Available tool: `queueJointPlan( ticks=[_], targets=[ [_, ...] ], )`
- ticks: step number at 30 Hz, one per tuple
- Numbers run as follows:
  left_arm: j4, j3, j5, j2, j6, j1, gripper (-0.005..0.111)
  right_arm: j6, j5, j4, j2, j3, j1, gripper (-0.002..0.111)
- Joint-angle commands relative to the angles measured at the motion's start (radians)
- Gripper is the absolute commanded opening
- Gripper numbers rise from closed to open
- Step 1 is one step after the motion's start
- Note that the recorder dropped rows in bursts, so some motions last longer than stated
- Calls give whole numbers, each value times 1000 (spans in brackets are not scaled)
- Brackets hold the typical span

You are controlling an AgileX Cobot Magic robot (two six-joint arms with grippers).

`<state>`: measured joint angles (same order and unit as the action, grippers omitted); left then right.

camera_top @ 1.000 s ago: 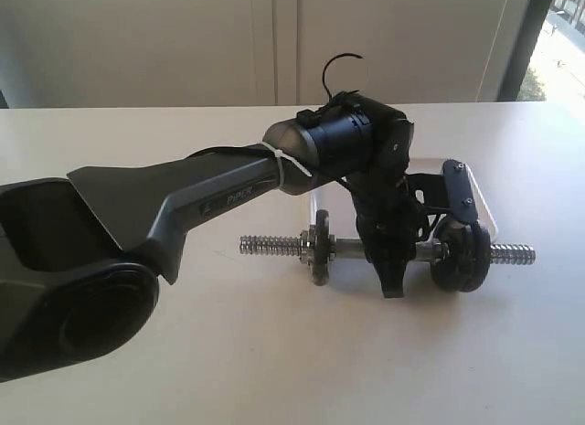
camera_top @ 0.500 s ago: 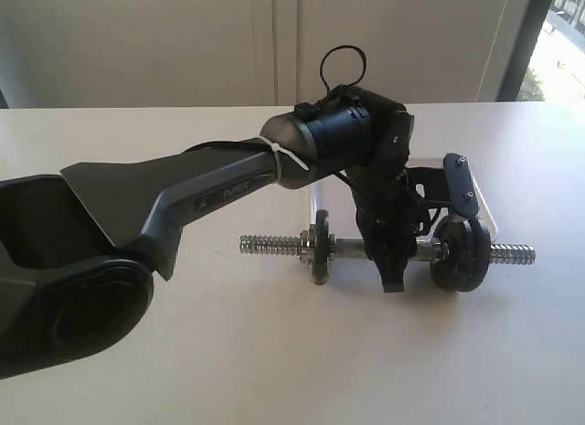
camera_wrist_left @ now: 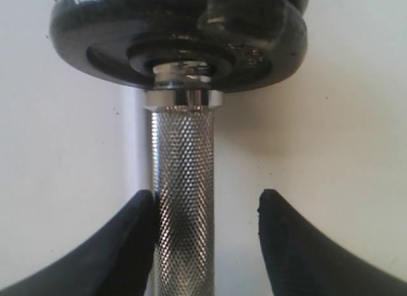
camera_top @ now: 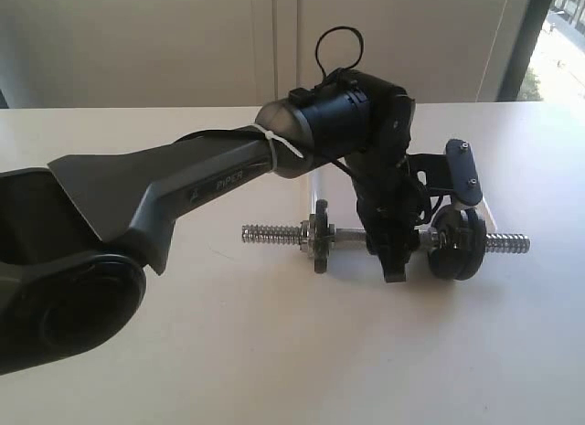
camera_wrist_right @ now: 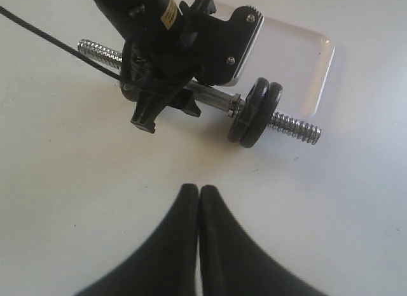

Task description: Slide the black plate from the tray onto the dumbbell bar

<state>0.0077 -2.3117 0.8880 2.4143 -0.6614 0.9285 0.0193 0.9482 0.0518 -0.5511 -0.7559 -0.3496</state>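
- The short shiny chrome steel dumbbell bar (camera_top: 274, 234) lies left to right across the pale tabletop (camera_top: 274, 352).
- The small round black cast-iron plate (camera_top: 464, 247) is already on the bar near its right end, upright and flush against a 2nd black disc (camera_wrist_right: 251, 114); the threaded tip sticks out past them.
- The shallow white rectangular plastic tray (camera_wrist_right: 305, 54) sits just behind the bar, on the far side.
- A small dark weight plate rides the left threaded part.
- The left claw (camera_wrist_left: 206, 242) straddles the knurled middle with its jaws parted: 1 black finger (camera_wrist_left: 130, 245) is against the steel and the other stands clear.
- The right claw (camera_wrist_right: 199, 239) hangs over bare table on the near side, its 2 fingers pressed together, holding nothing.
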Motion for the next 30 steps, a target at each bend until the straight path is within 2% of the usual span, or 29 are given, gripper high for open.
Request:
queueJointPlan(
  ticks=[1,24,30],
  targets=[
    [-8,-1,25,4,11,0,54,-5,-12,-5,5,1,2,1],
    [72,-1,5,-6,71,0,54,-5,-12,-5,5,1,2,1],
    [110,-3,79,-54,103,0,54,-5,-12,-11,7,1,2,1]
  ],
)
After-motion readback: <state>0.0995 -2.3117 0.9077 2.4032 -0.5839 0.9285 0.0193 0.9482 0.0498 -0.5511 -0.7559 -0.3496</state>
